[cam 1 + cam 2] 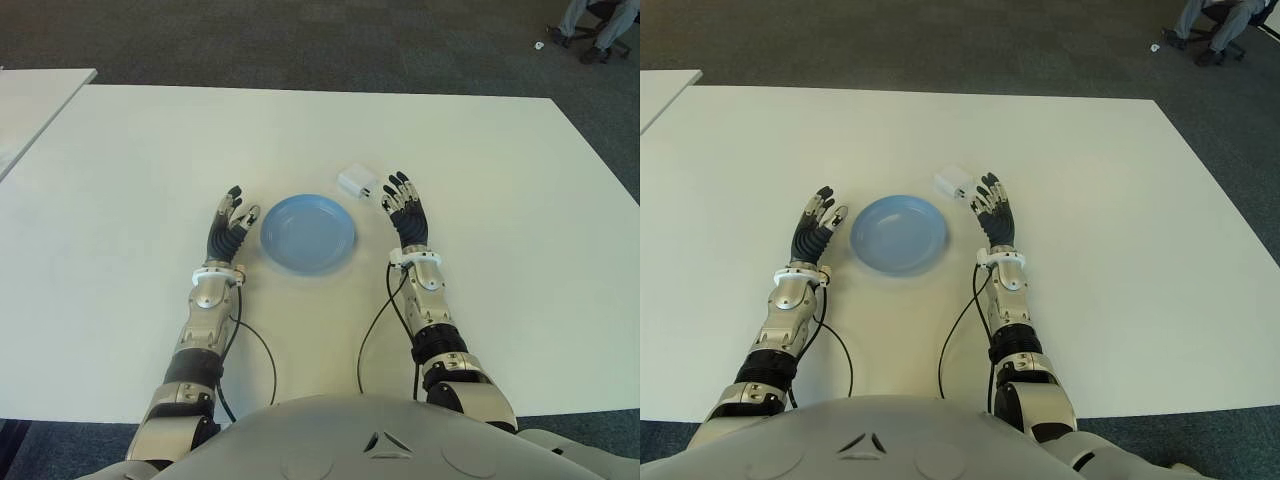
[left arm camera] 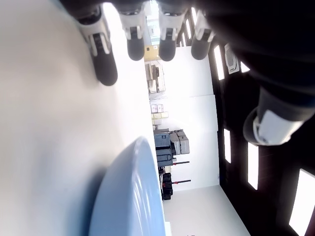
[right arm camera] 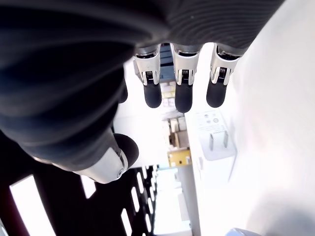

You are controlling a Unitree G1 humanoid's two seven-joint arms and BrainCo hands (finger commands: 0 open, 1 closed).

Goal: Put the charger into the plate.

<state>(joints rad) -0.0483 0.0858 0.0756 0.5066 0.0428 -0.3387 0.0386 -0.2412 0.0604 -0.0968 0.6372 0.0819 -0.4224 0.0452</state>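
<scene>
Both forearms reach forward from the near edge, roughly parallel and well apart. The left hand (image 1: 229,226) sits left of centre with its fingers (image 2: 105,56) extended and loosely spread, holding nothing. The right hand (image 1: 404,210) reaches slightly farther, right of centre, its fingers (image 3: 183,92) likewise straight and relaxed, thumb set apart, grasping nothing.

No word, brand or number can be read anywhere. The small white plastic charger (image 3: 212,142) carries a patch of fine grey print on the face around its two metal prongs, seen in the right wrist view, but the letters are too small to make out.
</scene>
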